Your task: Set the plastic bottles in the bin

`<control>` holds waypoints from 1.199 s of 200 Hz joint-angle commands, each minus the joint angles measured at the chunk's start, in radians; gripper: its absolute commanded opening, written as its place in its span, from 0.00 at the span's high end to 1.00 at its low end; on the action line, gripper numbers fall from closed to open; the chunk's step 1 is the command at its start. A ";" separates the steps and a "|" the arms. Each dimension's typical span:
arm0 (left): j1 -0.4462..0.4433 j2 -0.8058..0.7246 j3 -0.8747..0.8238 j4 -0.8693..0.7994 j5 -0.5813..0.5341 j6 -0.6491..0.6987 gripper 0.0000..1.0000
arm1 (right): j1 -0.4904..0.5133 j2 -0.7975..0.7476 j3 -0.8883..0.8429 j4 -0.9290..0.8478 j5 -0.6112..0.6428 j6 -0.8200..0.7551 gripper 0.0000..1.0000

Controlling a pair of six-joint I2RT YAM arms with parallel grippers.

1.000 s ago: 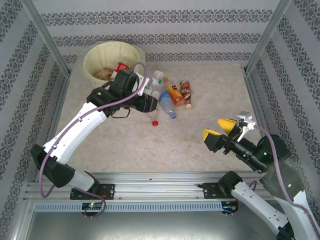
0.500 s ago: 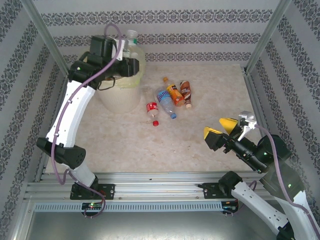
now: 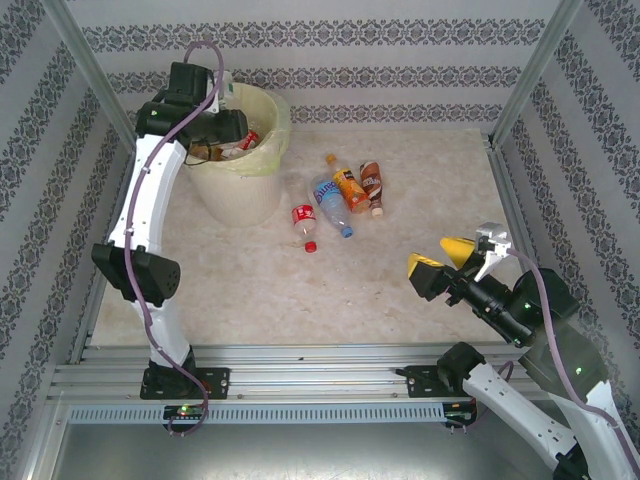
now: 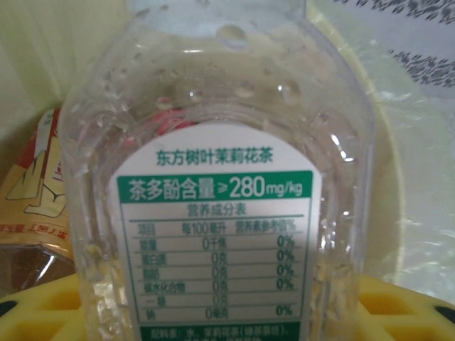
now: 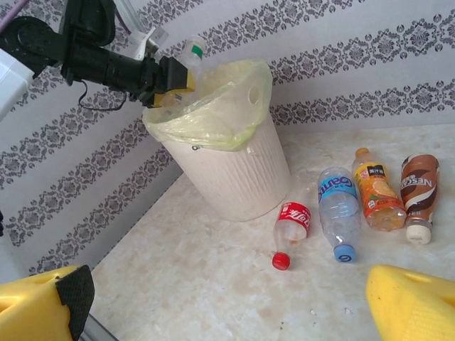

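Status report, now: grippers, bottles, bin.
Left gripper shut on a clear bottle, over the bin. Right gripper open, empty. Four bottles lying on the table beside the bin. Nothing blocks the drop.

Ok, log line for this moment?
left gripper: shut on clear green-label bottle, above bin | right gripper: open, empty | table: Coca-Cola bottle, blue-cap bottle, orange bottle, Nescafe bottle
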 commanded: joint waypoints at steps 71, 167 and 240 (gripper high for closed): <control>0.016 -0.025 0.016 -0.040 -0.034 -0.011 0.06 | 0.009 0.002 0.017 -0.031 0.024 0.025 0.02; -0.063 -0.263 -0.077 0.087 0.088 0.088 0.00 | 0.010 0.162 0.005 -0.058 0.073 0.056 0.03; -0.299 -0.567 -0.684 0.598 0.358 0.055 0.00 | -0.054 0.335 0.020 -0.131 0.122 0.033 0.14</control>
